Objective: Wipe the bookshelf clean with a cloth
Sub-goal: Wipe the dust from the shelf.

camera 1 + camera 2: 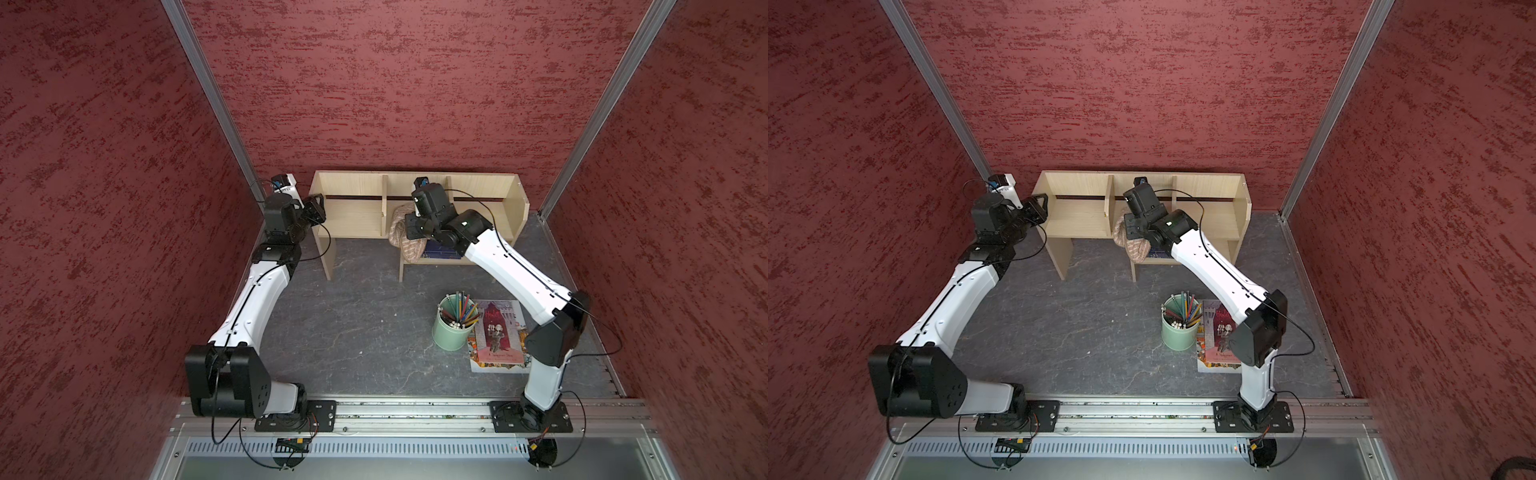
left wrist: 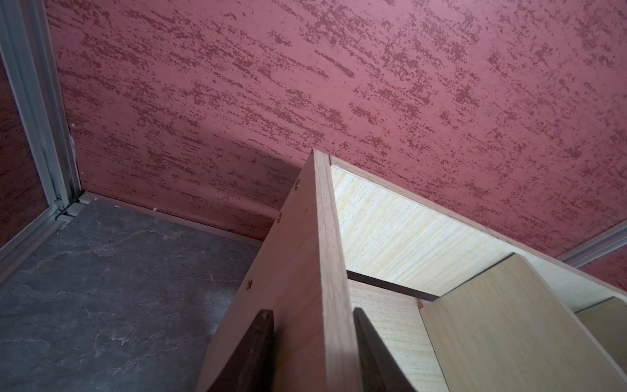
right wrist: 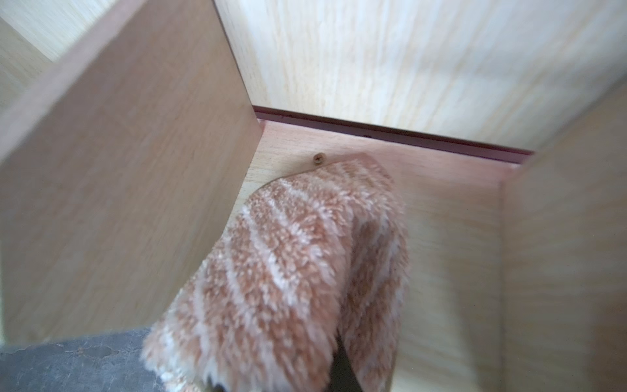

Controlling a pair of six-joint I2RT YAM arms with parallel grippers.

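The light wood bookshelf [image 1: 353, 216] [image 1: 1079, 216] stands against the back wall. My left gripper [image 1: 316, 210] [image 2: 312, 312] straddles its left end panel [image 2: 305, 271], one dark finger on each side, with a thin gap showing at the inner finger. My right gripper [image 1: 411, 226] [image 3: 339, 370] is shut on the tan striped cloth [image 1: 411, 249] [image 1: 1140, 249] [image 3: 288, 254] in the middle compartment. The cloth lies on the shelf board [image 3: 441, 220] beside the left divider, and its loose end hangs over the front edge. The fingers are mostly buried in the cloth.
A green cup of pencils [image 1: 453, 332] and a colourful magazine [image 1: 498, 336] lie on the dark table in front of the right arm. A dark blue book [image 1: 440, 251] sits on the small lower shelf. Red walls close in the back and both sides.
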